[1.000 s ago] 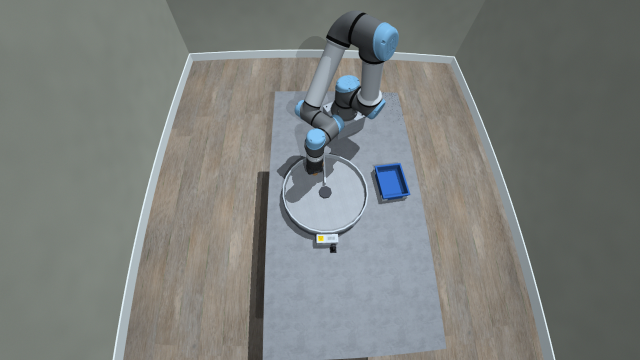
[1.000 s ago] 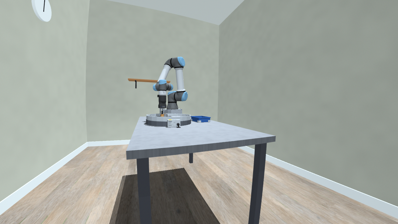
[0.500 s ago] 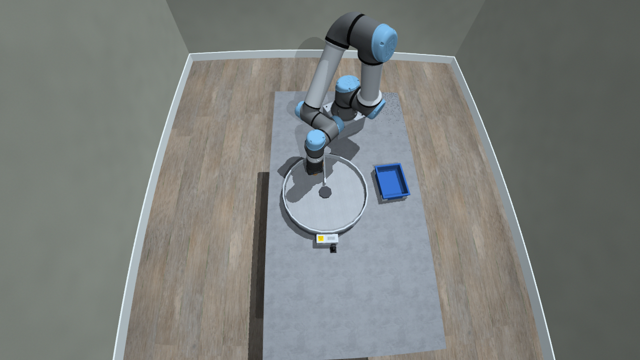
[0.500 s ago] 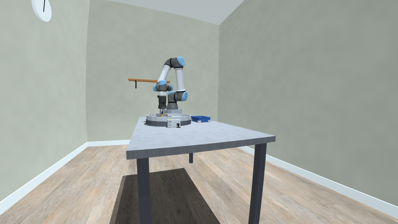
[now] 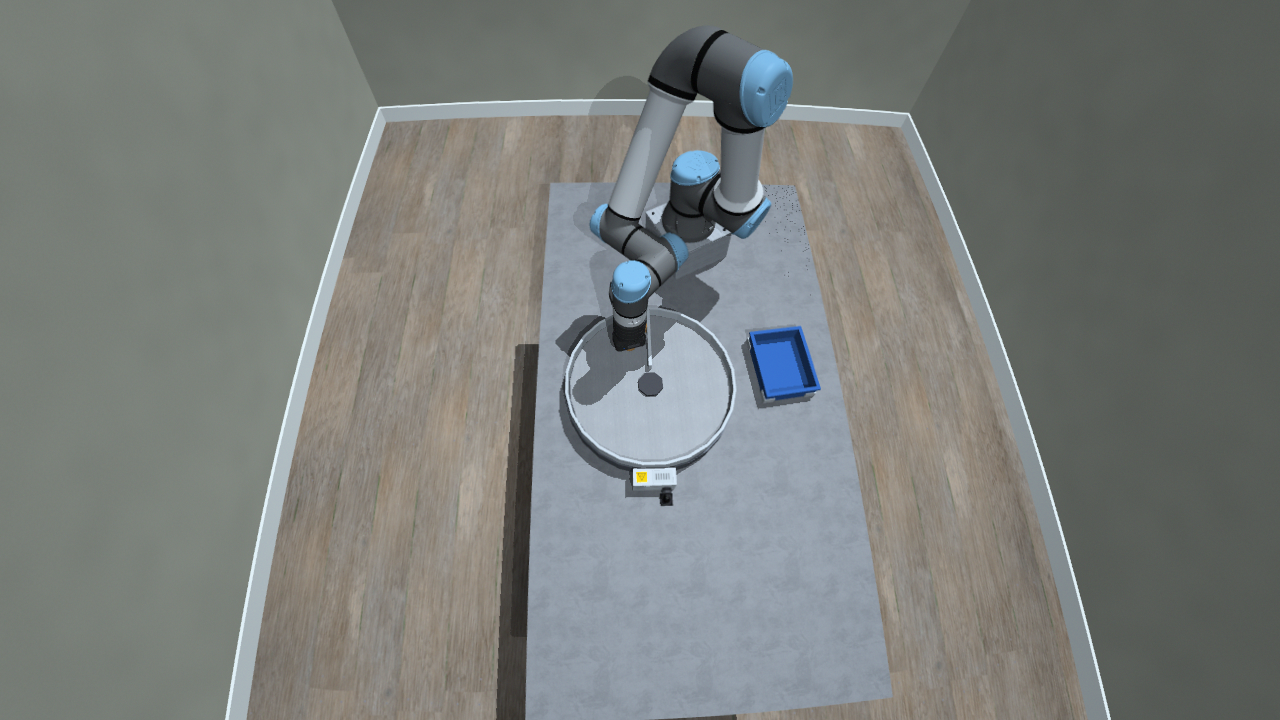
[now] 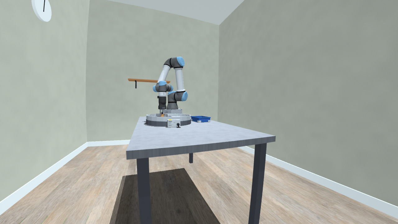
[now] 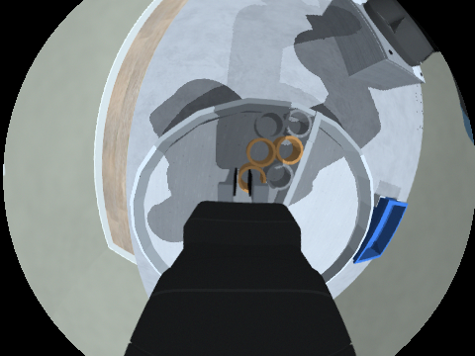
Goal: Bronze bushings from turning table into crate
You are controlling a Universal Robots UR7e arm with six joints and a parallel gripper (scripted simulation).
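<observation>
- Overhead of the turning table's contents, the black pincer (image 5: 629, 338) (image 6: 161, 112) (image 7: 242, 176) points downward, its two slim fingers partly open, with a gap between them.
- Below it stands an orange-brown bronze bushing (image 6: 162, 114) (image 7: 252, 166), ring-shaped; in the wrist view one finger lies over its bore and the other outside its wall. Whether either touches it, I cannot tell.
- Near that one sit a second bronze bushing (image 7: 260, 163) and a third bronze bushing (image 7: 300, 150), side by side.
- Three grey steel bushings share the cluster: one (image 7: 291, 179) near the pincer, another (image 7: 257, 128) and the last (image 7: 309, 125) towards the rim.
- A straight pale grey bar (image 5: 649, 340) (image 7: 303, 157) runs inward from the rim, just beside the cluster.
- All six bushings rest on the round grey turning table (image 5: 728, 386) (image 6: 155, 118) (image 7: 365, 198), within its raised rim, so the bronze ones are outside the crate.
- A white box with a yellow label (image 5: 664, 479) (image 6: 172, 123) sits just beside the turning table, a small black device (image 5: 665, 497) (image 6: 178, 125) next to it.
- Farther off, apart from the turning table, the blue rectangular crate (image 5: 784, 394) (image 6: 201, 119) (image 7: 380, 215) stands upright on the grey tabletop (image 5: 698, 582) (image 6: 194, 139) (image 7: 190, 44).

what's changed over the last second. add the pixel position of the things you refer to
The gripper (image 5: 630, 344) (image 6: 161, 113) (image 7: 242, 176) has come down slightly toward the turning table (image 5: 689, 411) (image 6: 155, 122) (image 7: 322, 227), with the arm lowering behind it. No bushing has visibly been picked up or released; whether the fingers touch the nearest bronze bushing can't be told. The crate (image 5: 781, 362) (image 6: 201, 119) (image 7: 388, 227) stayed put, no bushing visible inside.
</observation>
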